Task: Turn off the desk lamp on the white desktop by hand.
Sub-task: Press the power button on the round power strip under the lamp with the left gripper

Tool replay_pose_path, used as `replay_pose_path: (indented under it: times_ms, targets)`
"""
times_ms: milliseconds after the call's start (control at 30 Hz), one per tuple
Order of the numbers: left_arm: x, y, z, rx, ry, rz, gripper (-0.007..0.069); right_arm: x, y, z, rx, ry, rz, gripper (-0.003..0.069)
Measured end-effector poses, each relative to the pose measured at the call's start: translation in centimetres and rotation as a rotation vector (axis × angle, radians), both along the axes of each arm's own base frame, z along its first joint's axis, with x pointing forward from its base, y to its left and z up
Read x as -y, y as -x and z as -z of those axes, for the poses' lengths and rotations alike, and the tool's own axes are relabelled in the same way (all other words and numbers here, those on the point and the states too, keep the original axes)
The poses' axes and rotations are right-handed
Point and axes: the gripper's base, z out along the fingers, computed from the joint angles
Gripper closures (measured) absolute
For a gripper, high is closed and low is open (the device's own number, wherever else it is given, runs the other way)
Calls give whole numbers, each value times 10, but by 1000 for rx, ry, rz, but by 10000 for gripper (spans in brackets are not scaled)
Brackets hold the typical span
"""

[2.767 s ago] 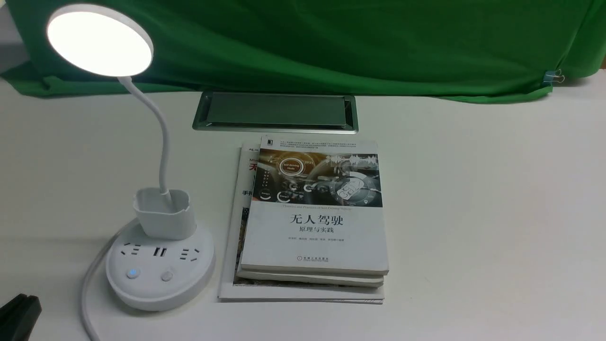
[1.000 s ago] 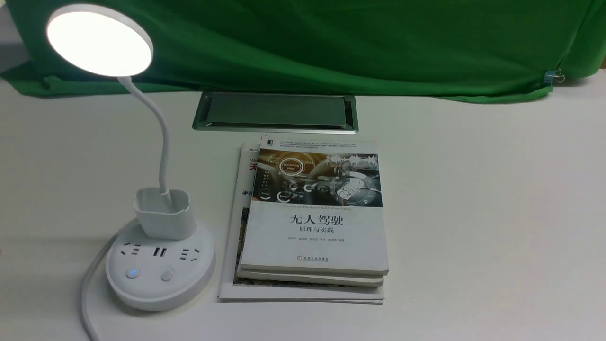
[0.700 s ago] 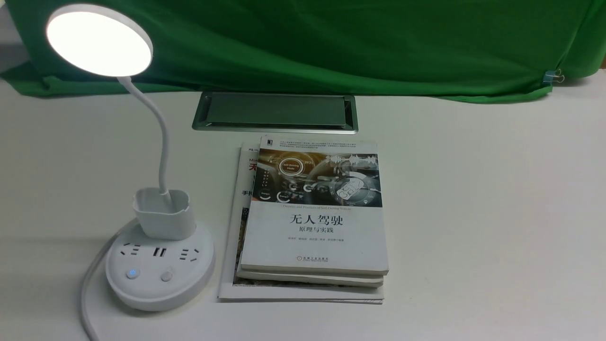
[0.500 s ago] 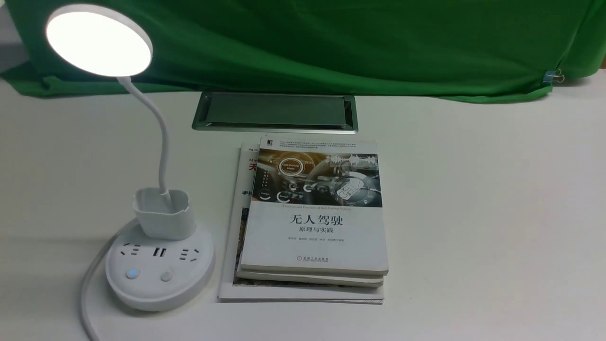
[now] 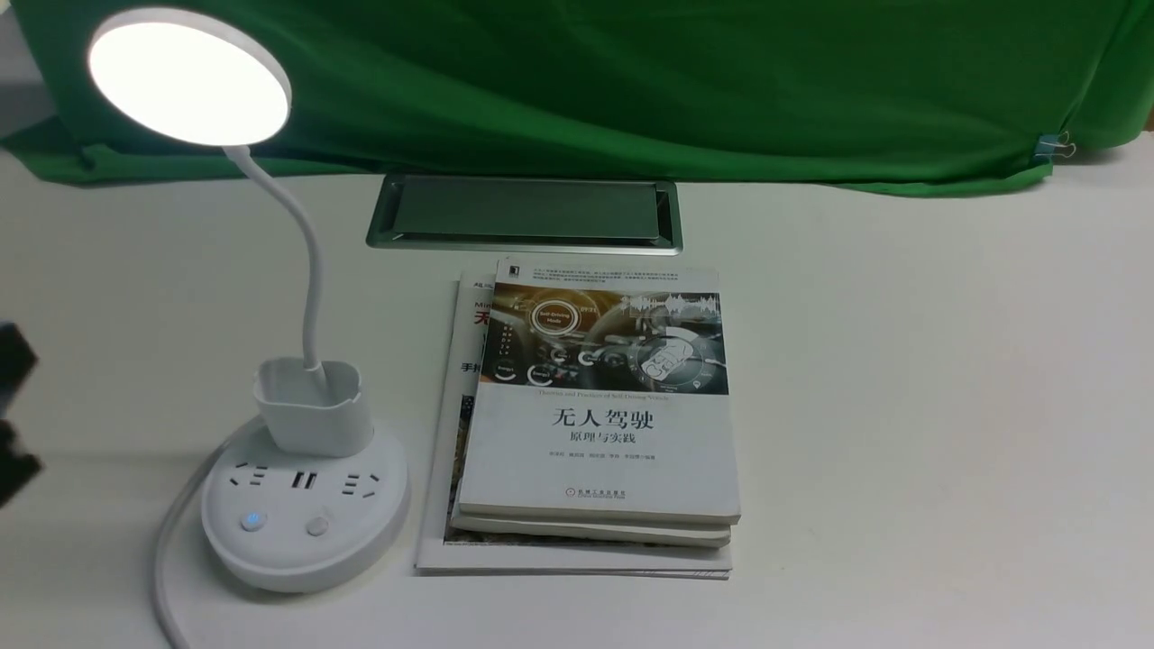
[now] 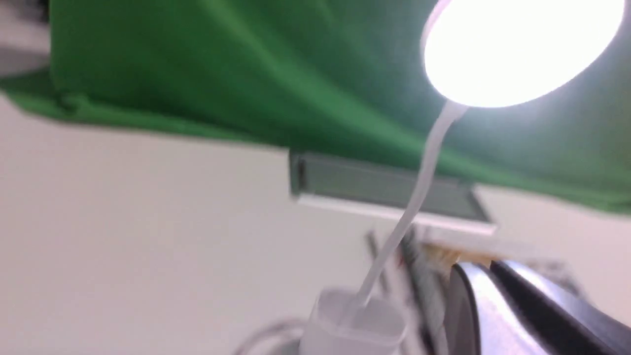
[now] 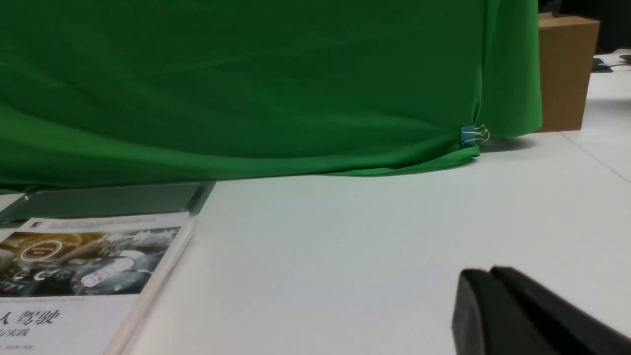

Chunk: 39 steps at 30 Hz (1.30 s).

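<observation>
The desk lamp stands at the left of the white desktop [image 5: 902,406]. Its round head [image 5: 189,77] is lit. Its base [image 5: 302,550] carries sockets, a blue-lit button [image 5: 253,520] and a plain button [image 5: 317,525], with the cup holder [image 5: 314,406] behind them. Blurred black parts of my left arm [image 5: 13,361] show at the left edge, left of the base and apart from it. In the left wrist view the lit head [image 6: 517,44] and cup [image 6: 352,325] are ahead of my left gripper [image 6: 485,268], whose fingers lie together. My right gripper [image 7: 485,276] is shut and empty over bare desktop.
A stack of books [image 5: 599,406] lies just right of the lamp base. The silver-framed cable hatch [image 5: 523,212] is behind them, before the green cloth [image 5: 631,81]. The lamp's white cord [image 5: 162,577] runs off the front edge. A cardboard box [image 7: 567,69] stands far right.
My left arm left the bottom left corner, then came back into view higher up at the left edge. The lamp stays lit and nothing else moved.
</observation>
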Motion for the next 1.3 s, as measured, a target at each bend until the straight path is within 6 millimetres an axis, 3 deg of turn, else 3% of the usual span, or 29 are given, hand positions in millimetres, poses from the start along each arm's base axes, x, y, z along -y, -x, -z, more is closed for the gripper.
replay_pose_path:
  times_ms: [100,200,300,500,600,833,1300]
  targets:
    - [2,-11,10,-97,2,0,606,0,0,0,0,0,0,624]
    - [8,-33,28,-319,25,11,606,0,0,0,0,0,0,624]
    - [18,-53,42,-548,-24,108,606,0,0,0,0,0,0,624]
    - [28,-84,65,-819,-120,250,606,0,0,0,0,0,0,624]
    - [33,-92,70,-874,-178,280,606,0,0,0,0,0,0,624]
    - [68,-109,66,-818,-344,314,606,0,0,0,0,0,0,624]
    - [65,-141,88,-870,-323,344,610,0,0,0,0,0,0,624]
